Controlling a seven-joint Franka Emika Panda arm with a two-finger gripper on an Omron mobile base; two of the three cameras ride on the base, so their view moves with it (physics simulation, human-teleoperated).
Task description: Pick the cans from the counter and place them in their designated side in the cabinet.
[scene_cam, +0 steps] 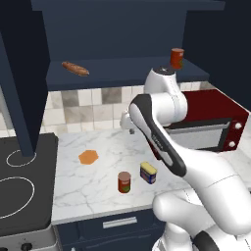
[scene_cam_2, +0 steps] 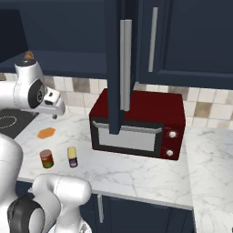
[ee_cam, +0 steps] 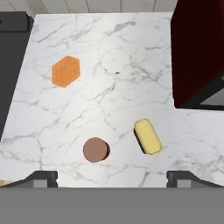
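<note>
Hand view: fingers point(ee_cam: 112, 179) spread wide, empty, at bottom edge. Red can point(ee_cam: 96, 149) lower centre and yellow tin point(ee_cam: 147, 136) just right of it, both upright on marble surface point(ee_cam: 113, 65); orange hexagonal piece point(ee_cam: 65, 71) upper left.

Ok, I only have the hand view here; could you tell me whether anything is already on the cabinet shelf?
Observer: Yes, a red can stands upright at the right end of the shelf.
Operator: Thanks. Is anything at its left end?
Observer: A baguette lies there.
Operator: And is the cabinet door open?
Observer: Yes, the door stands swung open at the left, above the stovetop.
</note>
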